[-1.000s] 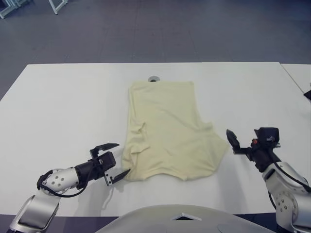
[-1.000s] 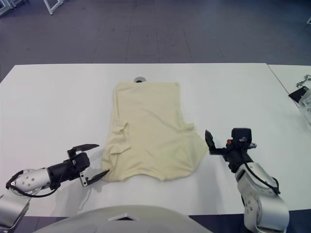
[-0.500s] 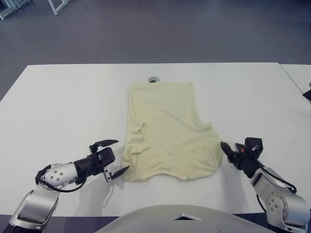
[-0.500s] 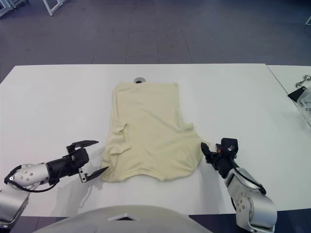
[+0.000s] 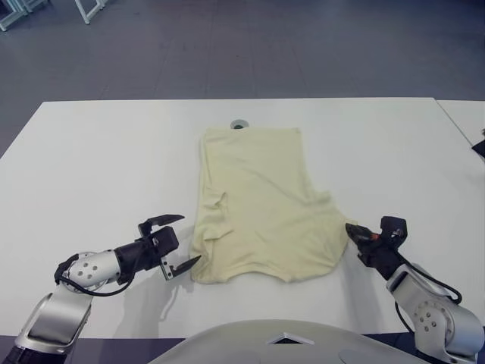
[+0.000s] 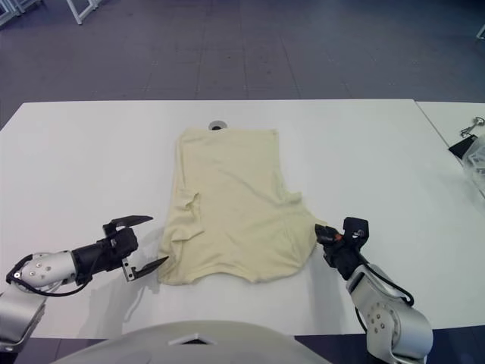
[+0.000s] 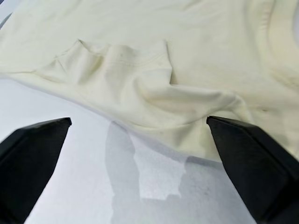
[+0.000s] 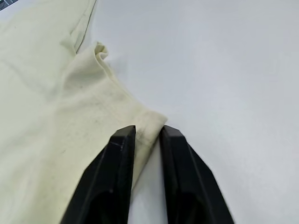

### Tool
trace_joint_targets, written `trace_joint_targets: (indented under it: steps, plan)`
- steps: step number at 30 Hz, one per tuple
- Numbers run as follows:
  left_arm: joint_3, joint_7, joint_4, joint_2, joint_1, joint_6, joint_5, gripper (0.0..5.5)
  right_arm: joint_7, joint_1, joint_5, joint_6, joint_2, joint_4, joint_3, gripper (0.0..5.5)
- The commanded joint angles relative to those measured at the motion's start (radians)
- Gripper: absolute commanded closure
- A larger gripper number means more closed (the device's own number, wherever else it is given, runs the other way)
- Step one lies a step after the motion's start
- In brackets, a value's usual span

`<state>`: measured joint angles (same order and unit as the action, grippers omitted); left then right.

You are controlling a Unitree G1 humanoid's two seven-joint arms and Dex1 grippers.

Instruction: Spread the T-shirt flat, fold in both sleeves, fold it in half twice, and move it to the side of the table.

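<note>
Starting on the robot's left, the left gripper [image 5: 190,238] hangs low over the white rectangular table [image 5: 98,159]. Its two black fingers are spread wide and hold nothing, and the lower fingertip sits just beside the near left corner of the pale yellow fabric T-shirt [image 5: 261,205]. The left wrist view looks between those parted fingers at a rumpled edge of the cloth, with bare tabletop beneath. The garment lies in the middle of the table, running lengthwise away from the robot. Its far edge is narrow and straight and meets a small round grey grommet [image 5: 239,123] set in the tabletop. On the shirt's left side a sleeve lies folded in over the body, while on the right the other sleeve juts outward. At that sleeve's outer corner the right gripper [image 5: 352,230] rests low on the table, its fingers drawn nearly together and pinching the corner of the fabric between them.
</note>
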<state>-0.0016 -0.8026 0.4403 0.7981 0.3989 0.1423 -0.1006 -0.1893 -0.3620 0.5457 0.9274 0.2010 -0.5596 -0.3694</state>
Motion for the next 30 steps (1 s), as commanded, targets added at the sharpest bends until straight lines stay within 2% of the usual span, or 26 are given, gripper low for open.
trace_joint_targets:
  steps: [1, 3, 7, 14, 19, 26, 30]
  plan:
    - [0.000, 0.004, -0.015, -0.005, -0.013, -0.001, 0.009, 0.10, 0.018, 0.017, 0.020, 0.006, -0.008, -0.013, -0.006, 5.28]
    - [-0.001, 0.005, -0.019, -0.006, -0.018, -0.001, 0.008, 0.10, 0.026, 0.028, 0.028, 0.012, -0.005, -0.046, 0.001, 5.48]
    - [-0.004, 0.006, -0.023, -0.008, -0.026, -0.001, 0.008, 0.10, 0.038, 0.057, 0.091, 0.070, -0.001, -0.151, 0.023, 5.48]
    - [-0.016, 0.000, -0.032, -0.006, -0.052, 0.003, 0.010, 0.10, 0.054, 0.095, 0.173, 0.248, 0.047, -0.267, 0.149, 5.48]
    - [-0.028, 0.001, -0.039, -0.007, -0.072, 0.005, 0.013, 0.10, 0.052, 0.142, 0.136, 0.310, 0.101, -0.229, 0.258, 5.48]
    - [-0.051, 0.004, -0.055, -0.011, -0.101, 0.002, 0.019, 0.10, 0.022, 0.197, 0.122, 0.313, 0.119, -0.195, 0.378, 5.48]
    - [-0.056, 0.007, -0.053, -0.012, -0.103, 0.004, 0.020, 0.10, 0.006, 0.201, 0.119, 0.329, 0.153, -0.208, 0.402, 4.84]
